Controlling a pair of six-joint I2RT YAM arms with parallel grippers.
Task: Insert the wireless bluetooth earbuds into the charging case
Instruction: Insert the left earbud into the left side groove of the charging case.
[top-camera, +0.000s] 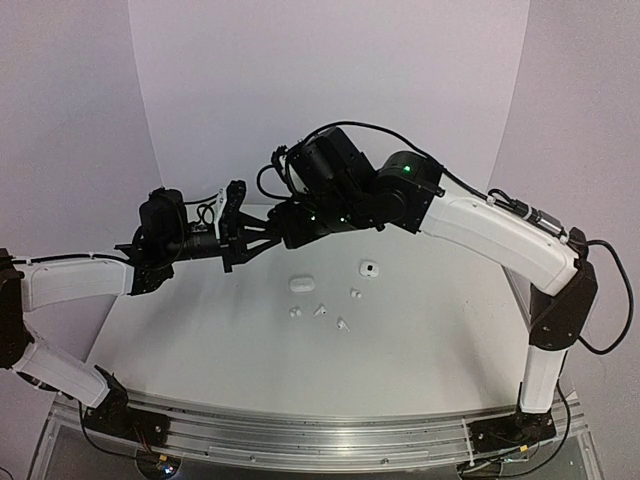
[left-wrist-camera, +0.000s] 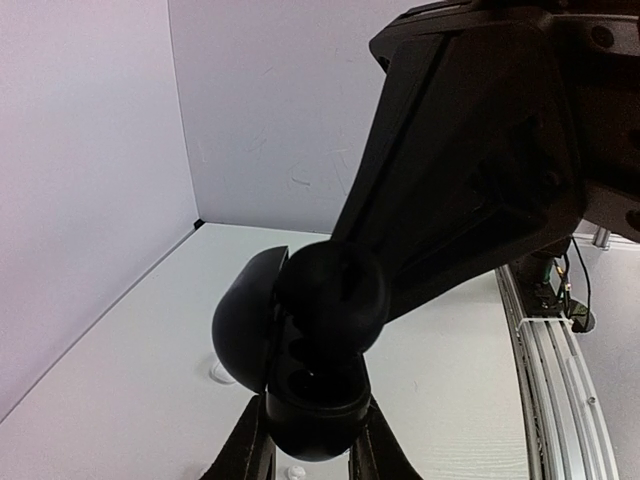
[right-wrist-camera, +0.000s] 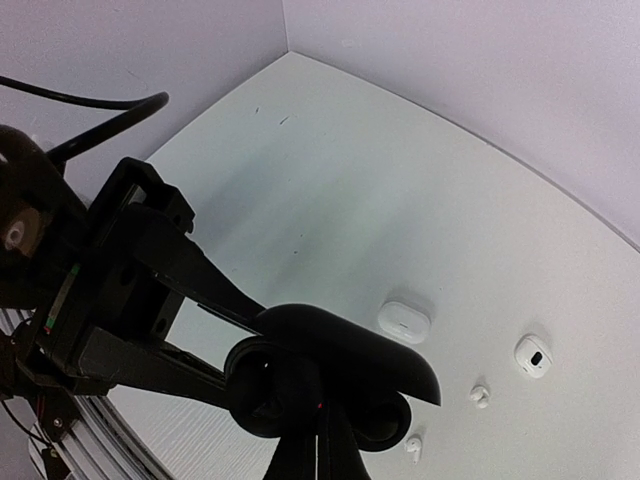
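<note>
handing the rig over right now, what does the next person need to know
Left gripper: shut on the open black case, held in the air above the table.
Right gripper: shut, tips at the case's open side; whether it pinches a bud is hidden.
On the table: four white buds, a closed white case, a second white case with a dark spot.
Black buds: not visible.
Done: no bud visibly seated.
Left: at least the four white buds.
</note>
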